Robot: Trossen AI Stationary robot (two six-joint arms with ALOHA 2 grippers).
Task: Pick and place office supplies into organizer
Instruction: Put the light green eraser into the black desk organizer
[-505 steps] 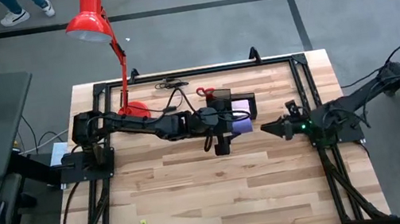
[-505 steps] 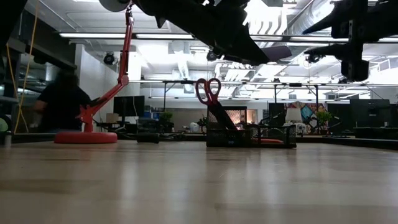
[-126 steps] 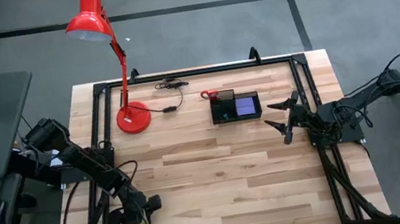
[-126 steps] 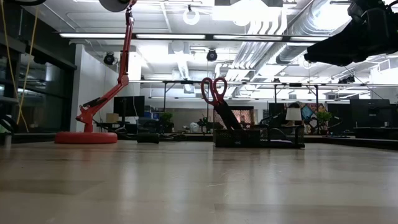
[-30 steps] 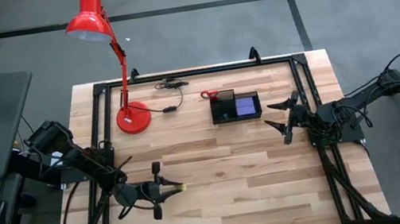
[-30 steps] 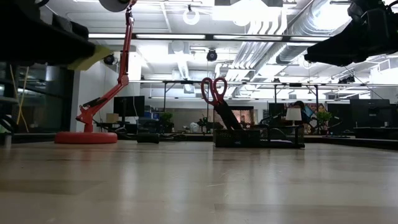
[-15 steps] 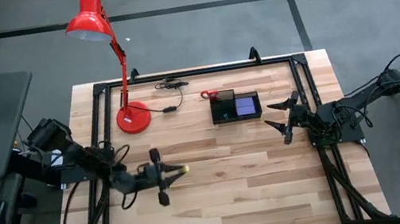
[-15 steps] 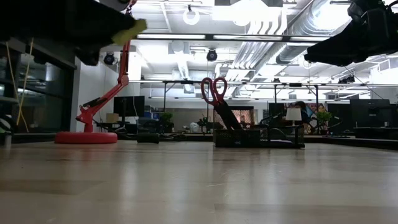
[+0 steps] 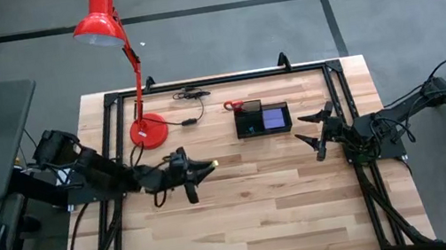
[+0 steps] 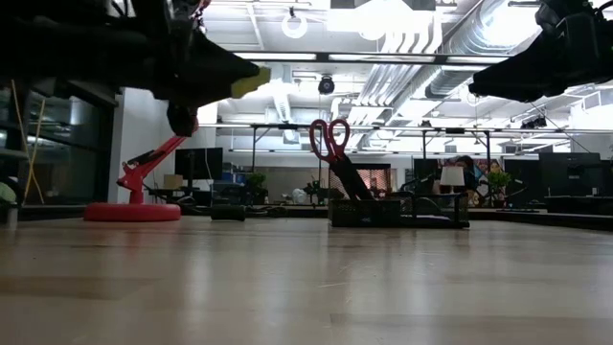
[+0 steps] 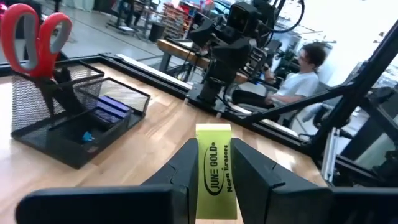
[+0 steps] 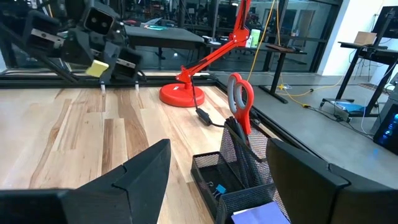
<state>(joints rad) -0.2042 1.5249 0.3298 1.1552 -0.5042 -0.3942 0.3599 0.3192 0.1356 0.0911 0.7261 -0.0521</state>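
A red desk lamp (image 9: 128,68) stands at the surface's (image 9: 254,210) back edge; a black cable (image 9: 191,103) lies just beside its base.

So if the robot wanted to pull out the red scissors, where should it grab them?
Probably by the red handle loops of the scissors, coming from above: they stand upright in the organizer's tall mesh cup, handles up and blades hidden inside.

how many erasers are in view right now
1: a yellow eraser held in the left tool above the table, left of the organizer. More may be hidden inside the organizer.
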